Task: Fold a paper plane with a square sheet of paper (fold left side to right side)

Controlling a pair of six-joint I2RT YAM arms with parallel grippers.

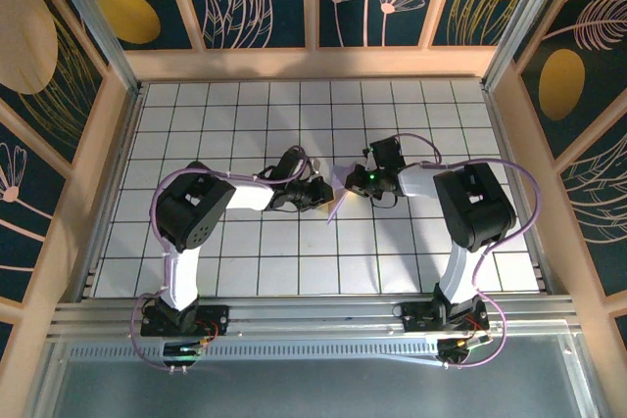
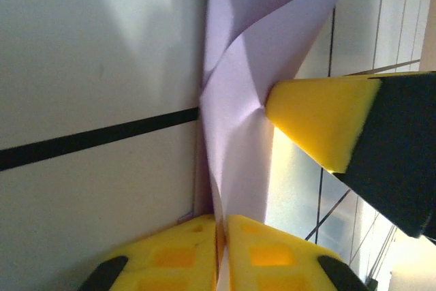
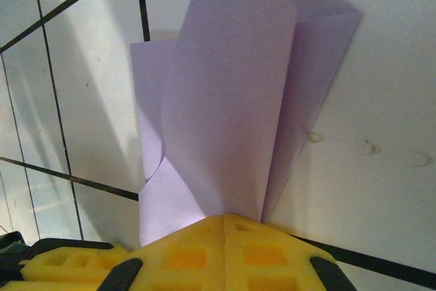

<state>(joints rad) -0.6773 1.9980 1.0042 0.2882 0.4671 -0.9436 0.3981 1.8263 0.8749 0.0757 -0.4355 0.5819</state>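
Meeting over the middle of the table (image 1: 294, 261), about midway between its left and right edges and between its near and far edges, both arms reach inward with their grippers just beside each other. The left gripper (image 1: 321, 193) comes in from the left edge side and the right gripper (image 1: 361, 181) from the right edge side. The lavender sheet of paper (image 1: 341, 183) shows as a small pale shape between them.

In the left wrist view, the left gripper (image 2: 221, 226) is slightly open. Its two yellow pads are almost together, with the lower edge of the sheet of paper (image 2: 238, 66) lying loosely in the thin seam between them. The paper rises from that seam in a twisted, creased band. One yellow finger (image 2: 313, 117) of the right gripper touches it from the side, right where the crease bunches.

In the right wrist view, the right gripper (image 3: 225, 219) is clamped tight, and the sheet of paper (image 3: 225, 100) comes straight out of the closed pads. The paper fans away from them in several overlapping layers: one bowed layer in front and flatter folded layers behind it. The layers cast a soft shadow on the white grid tiles. Whether any part of the paper rests on the table cannot be told.
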